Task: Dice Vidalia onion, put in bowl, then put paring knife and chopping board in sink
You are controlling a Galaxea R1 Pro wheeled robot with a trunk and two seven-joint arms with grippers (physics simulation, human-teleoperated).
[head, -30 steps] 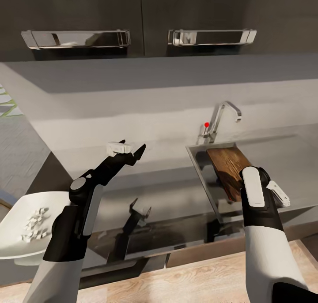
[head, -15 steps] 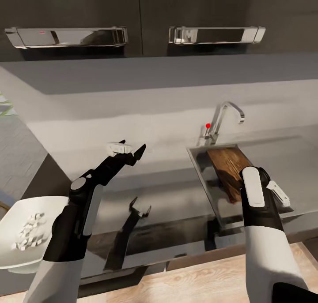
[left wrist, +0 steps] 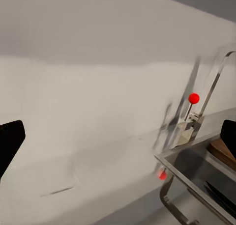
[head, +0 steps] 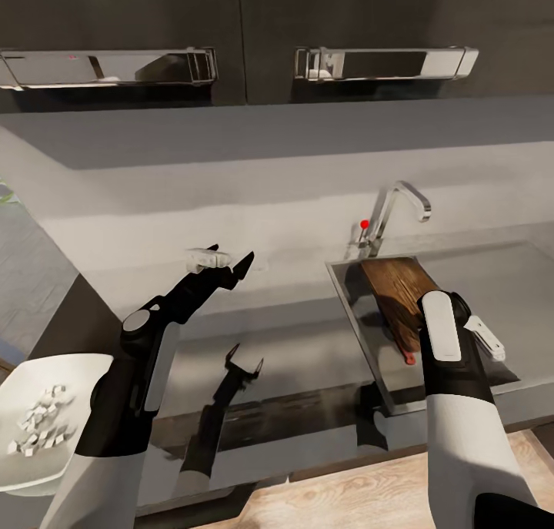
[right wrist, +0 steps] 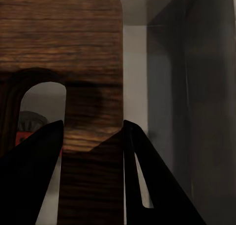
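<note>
Placement is nearing its end: the chopping board [head: 396,292] is held over the sink [head: 343,276] by the right pincer, not yet set down. The board's pose follows from the pincer holding it. A small reddish part at the lower end of the board [head: 410,357] is probably the paring knife handle, already in the basin; the right wrist view is showing the same red patch [right wrist: 22,138] through the oval slot, but the blade cannot be made out.

The right pincer [right wrist: 93,136] is gripping the slot end of the board [right wrist: 73,48], one dark finger through the slot and the other at the outer edge. This pose suits carrying the board over the sink, before release.

The left pincer [head: 223,263] is waiting above the bench [head: 292,336], well apart from the sink, fingers spread and empty, keeping clear of the right arm's working zone.

The bowl [head: 46,429] is sitting at the left end of the bench, holding the diced onion [head: 38,429]. Judged remaining work: lowering the board into the sink, releasing it, then withdrawing the right arm.
</note>
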